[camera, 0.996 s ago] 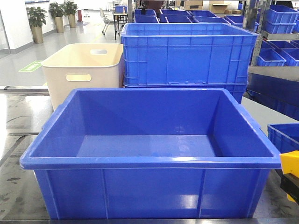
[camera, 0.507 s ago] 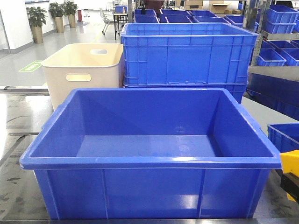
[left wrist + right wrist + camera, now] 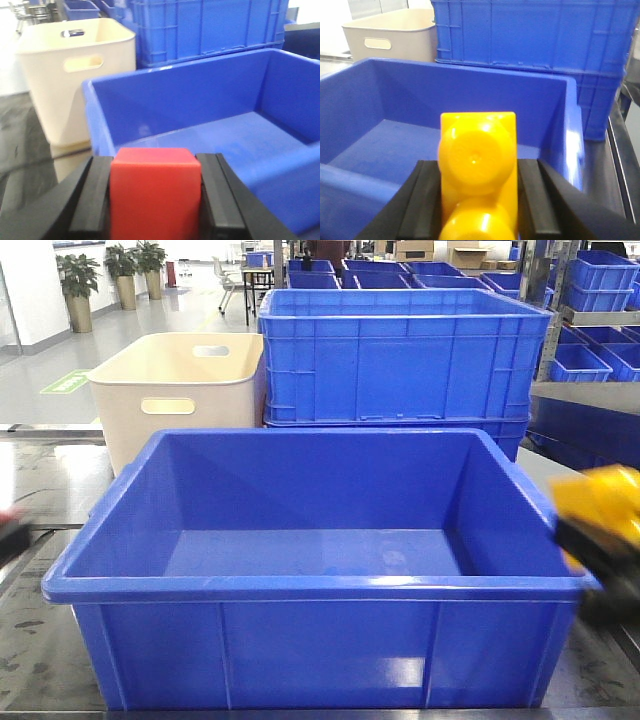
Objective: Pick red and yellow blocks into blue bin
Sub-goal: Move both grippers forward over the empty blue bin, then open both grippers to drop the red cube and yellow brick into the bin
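The left gripper (image 3: 155, 200) sits at 6 o'clock in the left wrist view, and its two black fingers (image 3: 92, 200) press on both sides of the red cube (image 3: 155, 192), holding it tight. Past the cube, from 12 toward 3 o'clock, is the blue bin (image 3: 100, 125), open on top with a bare floor. The cube is just outside the bin's near wall, not inside it. In the right wrist view the right gripper (image 3: 477, 200) is also at 6 o'clock, with its black fingers (image 3: 532, 200) squeezed on the yellow brick (image 3: 477, 170). The brick's round studs face the camera. It is above the bin's near rim (image 3: 350, 175), and the bin's floor lies beyond it at 12 o'clock. In the front view the bin (image 3: 320, 585) fills the middle and has nothing in it. A blurry yellow shape (image 3: 600, 505) at 3 o'clock, by the bin's right rim, is the brick in the right gripper. A small blurry red and dark smear (image 3: 12, 525) at 9 o'clock is near the bin's left side; it is too blurred to tell what it is. Behind the bin at 11 o'clock stands a cream tub (image 3: 175, 390) with handle slots. At 12 o'clock stands a taller blue crate (image 3: 400, 355). Farther back are more blue crates (image 3: 600, 280) at 1 o'clock and potted plants (image 3: 80, 285) at 10 o'clock.
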